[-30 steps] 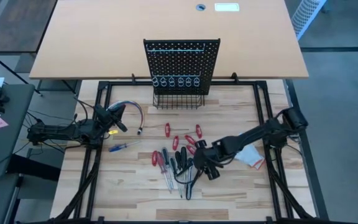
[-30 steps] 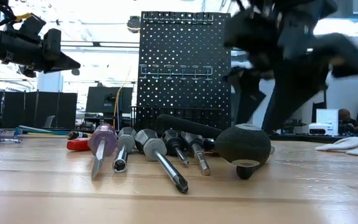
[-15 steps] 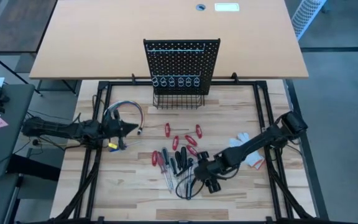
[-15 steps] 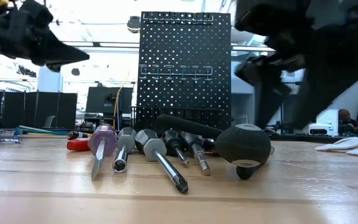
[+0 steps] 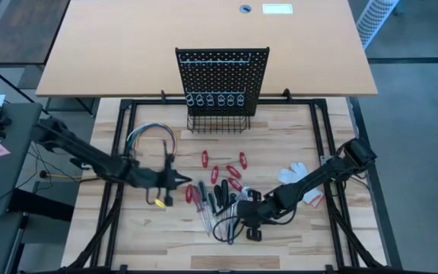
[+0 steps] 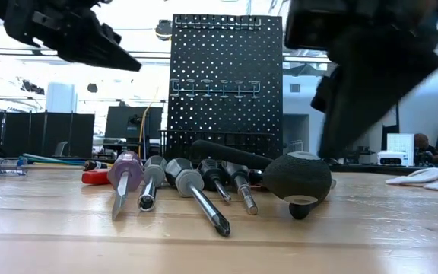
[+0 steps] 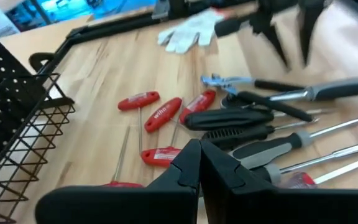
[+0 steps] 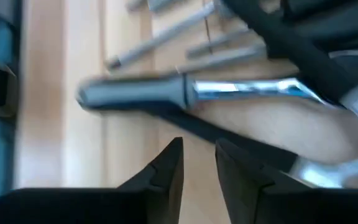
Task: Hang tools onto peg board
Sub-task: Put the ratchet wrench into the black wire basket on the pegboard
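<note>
Left gripper point(image 5: 182, 181), high view: fingers pinched together, nothing held, tip pointing at the tools point(image 5: 219, 199) from their left. Right gripper point(image 5: 243, 217) sits low over the right end of the same pile; can't tell from here how wide it stands. Tools lie mid-table as a fan of screwdrivers w/ black, grey & red handles, shafts running toward the table's front edge, plus several small red-handled ones scattered just behind. Peg board point(image 5: 222, 78) stands upright at the table's far edge, black & perforated, row of silver rings low on its face, wire basket point(image 5: 219, 122) at its base. Wire bundle point(image 5: 152, 137) lies left of centre, white glove point(image 5: 299, 181) on the right.

Low view: screwdrivers in a row, tips toward cam, incl. one translucent purple handle and a round black knob point(image 6: 297, 176); peg board behind them, rings hold nothing.

Left wrist view: its two fingers meet w/ no gap; beyond them red T-handled drivers point(image 7: 162, 114), black & grey handles, blue-jawed pliers.

Right wrist view: fingers point(image 8: 166, 168) a narrow gap apart, empty, just above a grey-handled tool point(image 8: 132, 92) w/ shiny shaft lying on the wood.
</note>
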